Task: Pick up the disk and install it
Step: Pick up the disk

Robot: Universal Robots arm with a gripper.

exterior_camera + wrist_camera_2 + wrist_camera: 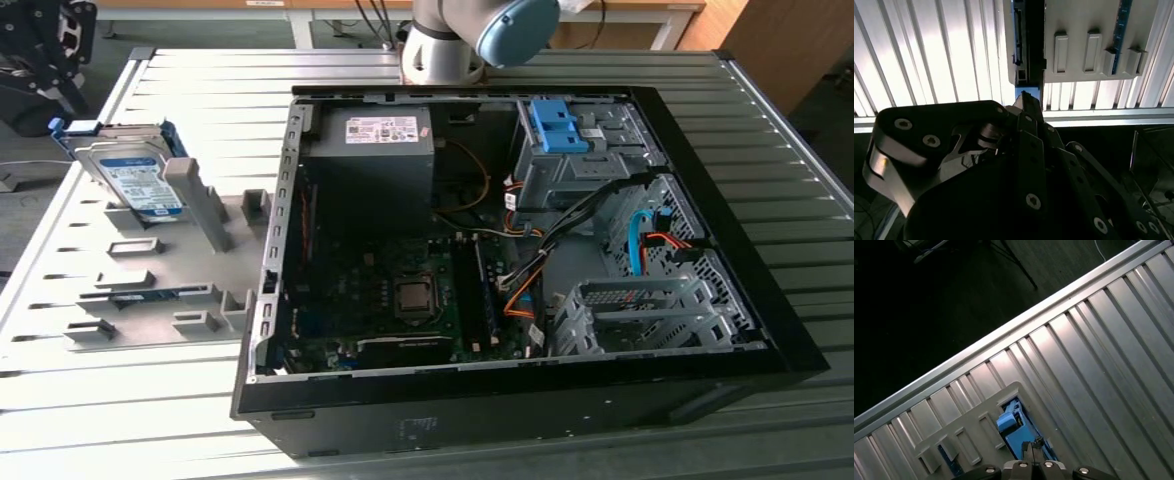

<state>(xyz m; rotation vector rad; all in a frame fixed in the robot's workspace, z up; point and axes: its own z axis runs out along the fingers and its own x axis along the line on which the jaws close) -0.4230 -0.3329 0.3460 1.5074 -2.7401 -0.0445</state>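
The disk (134, 185) stands on edge in a slot of the grey holder rack (147, 290) at the exterior view's left, outside the computer case. It is silver with a white-and-blue label and a blue carrier bracket (80, 127) around it. My gripper (56, 90) hangs just above the disk's upper end, at the table's edge. In the second wrist view the gripper (1026, 100) points at the disk's thin edge (1029, 45). In the first wrist view the blue carrier bracket (1014, 427) lies right at the gripper (1032, 446).
The open computer case (747, 290) lies on the ribbed metal table (174, 430), with a grey drive cage (581, 165) topped by a blue clip (554, 125), a power-supply box (374, 150) and an empty bay (641, 315). The arm's base (447, 45) stands behind the case.
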